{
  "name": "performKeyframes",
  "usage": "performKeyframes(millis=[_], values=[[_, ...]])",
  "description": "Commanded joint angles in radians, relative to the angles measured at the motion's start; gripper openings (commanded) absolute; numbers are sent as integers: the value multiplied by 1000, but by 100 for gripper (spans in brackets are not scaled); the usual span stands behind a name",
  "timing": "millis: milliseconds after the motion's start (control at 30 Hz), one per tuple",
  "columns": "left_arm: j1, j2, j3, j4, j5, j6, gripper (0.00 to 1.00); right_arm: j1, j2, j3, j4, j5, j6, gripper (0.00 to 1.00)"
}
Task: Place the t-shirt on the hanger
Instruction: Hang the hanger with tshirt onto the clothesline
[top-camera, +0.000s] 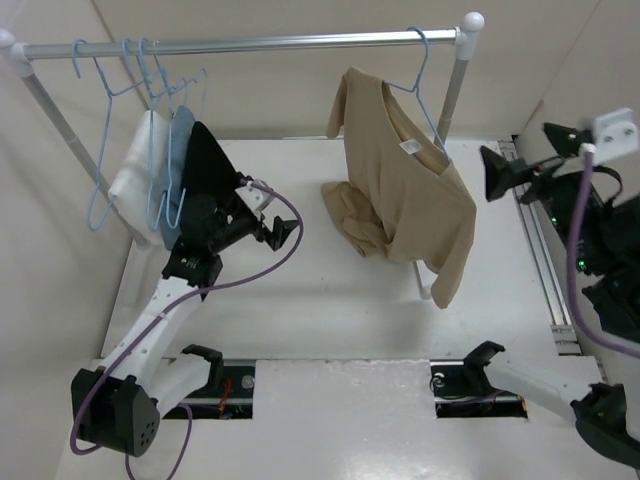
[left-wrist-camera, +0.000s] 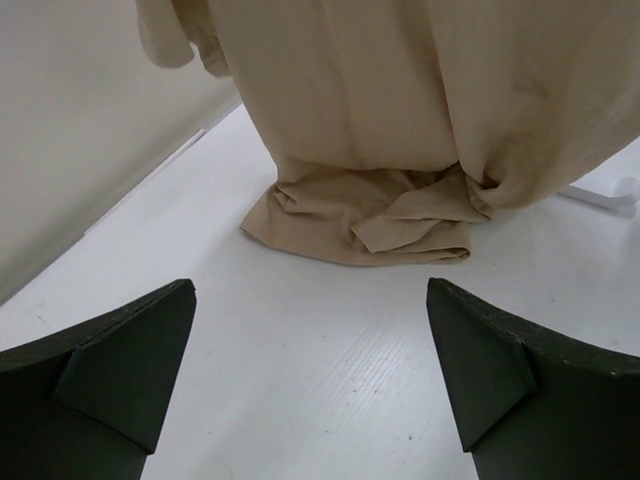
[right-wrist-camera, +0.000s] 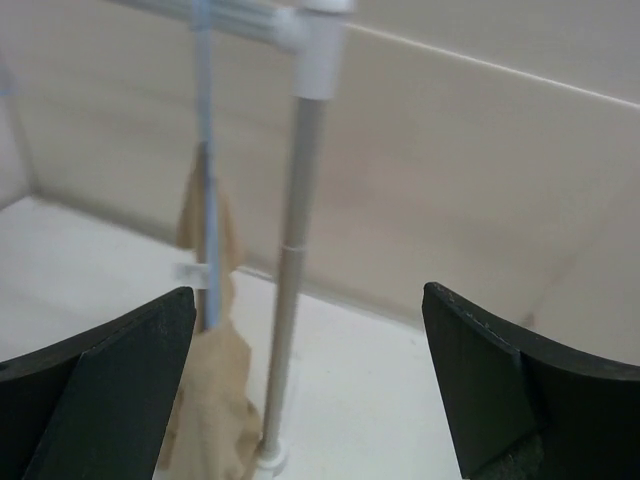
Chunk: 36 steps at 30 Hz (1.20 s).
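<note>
The t-shirt (top-camera: 405, 190) hangs from the hanger (top-camera: 420, 75), which is hooked at the right end of the rail (top-camera: 250, 44). Its hem lies bunched on the table (top-camera: 300, 300). The left gripper (left-wrist-camera: 310, 290) is spread and empty, facing the hem. The right gripper (right-wrist-camera: 308, 295) is spread and empty, facing the rack post (right-wrist-camera: 290, 330).

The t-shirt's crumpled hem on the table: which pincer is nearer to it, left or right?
Left. The left pincer sits low just left of the hem, facing it. The right pincer is farther, beyond the rack post, with the t-shirt between.
</note>
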Motion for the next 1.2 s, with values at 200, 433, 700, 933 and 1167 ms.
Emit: performKeyframes(millis=[200,433,700,933,1167], values=[[-1,-43,-136,57,-99,-75,100,-23,-202,-342,14,756,248,100],[-10,-63,-277,102,-162,-77,100,-23,-282,-650,-67,809,418,100],[-10,-95,-361,122,-224,-86,100,-23,-397,-905,-112,809,630,100],[-10,-123,-412,111,-255,-108,100,-23,-491,-965,-33,815,664,100],[-10,-123,-412,102,-273,-108,100,-23,-428,-847,-271,859,896,100]])
